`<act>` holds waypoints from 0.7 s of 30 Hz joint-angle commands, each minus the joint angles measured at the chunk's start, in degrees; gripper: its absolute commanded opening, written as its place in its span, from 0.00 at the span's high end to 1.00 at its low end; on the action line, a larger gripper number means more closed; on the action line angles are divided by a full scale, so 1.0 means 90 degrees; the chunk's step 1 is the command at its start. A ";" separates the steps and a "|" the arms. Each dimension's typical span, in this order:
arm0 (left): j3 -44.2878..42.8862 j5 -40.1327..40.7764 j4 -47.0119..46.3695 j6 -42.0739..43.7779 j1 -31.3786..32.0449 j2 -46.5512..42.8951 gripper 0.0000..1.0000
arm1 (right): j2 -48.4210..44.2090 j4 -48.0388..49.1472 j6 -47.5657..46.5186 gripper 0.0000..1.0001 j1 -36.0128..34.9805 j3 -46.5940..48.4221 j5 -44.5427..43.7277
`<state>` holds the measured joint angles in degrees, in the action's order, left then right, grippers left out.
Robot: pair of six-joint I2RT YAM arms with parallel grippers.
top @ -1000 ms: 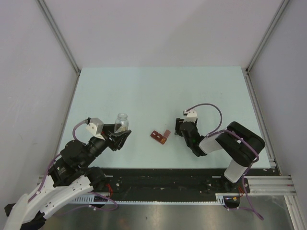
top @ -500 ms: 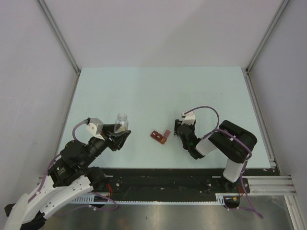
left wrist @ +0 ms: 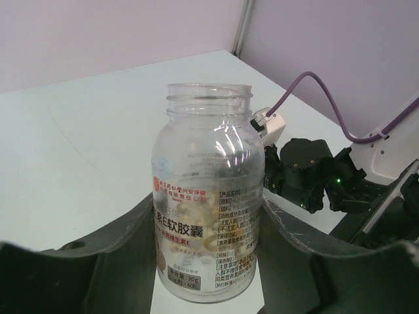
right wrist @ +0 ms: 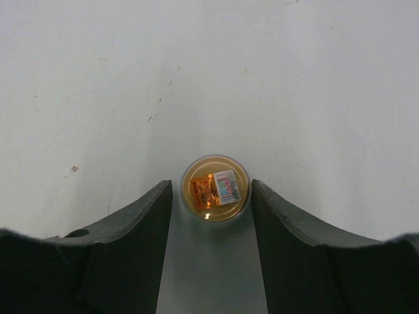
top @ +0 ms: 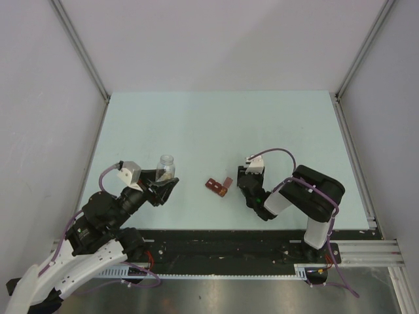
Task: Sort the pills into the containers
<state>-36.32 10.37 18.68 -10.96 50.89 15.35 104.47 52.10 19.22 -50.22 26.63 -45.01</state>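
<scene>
The left gripper (top: 165, 183) pinches the clear bottle (left wrist: 208, 196) upright, mouth up, its forearm raised. The dark red pill box (top: 218, 186) lies on the table (top: 196, 124) between the arms, long axis roughly left-right. The right gripper (right wrist: 211, 186) points down, fingers spread astride a round cap (right wrist: 215, 196). Its fingertips have barely shifted.
</scene>
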 commanded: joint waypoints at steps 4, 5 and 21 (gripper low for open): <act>-0.0067 0.0020 -0.0073 0.0066 0.0029 -0.0007 1.00 | 0.0375 -0.1296 0.0354 0.53 -0.0162 -0.0235 0.0168; -0.0076 0.0020 -0.0083 0.0075 0.0029 0.0003 1.00 | 0.0366 -0.1306 0.0383 0.55 -0.0172 -0.0235 0.0168; -0.0144 -0.0195 -0.0083 -0.0022 0.0029 -0.0075 1.00 | -0.1612 -0.2660 0.0579 1.00 -0.0173 -0.0235 -0.0262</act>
<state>-36.32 10.17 18.76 -11.00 50.89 15.35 98.50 41.58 22.28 -51.81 25.89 -46.22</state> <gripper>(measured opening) 0.572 0.476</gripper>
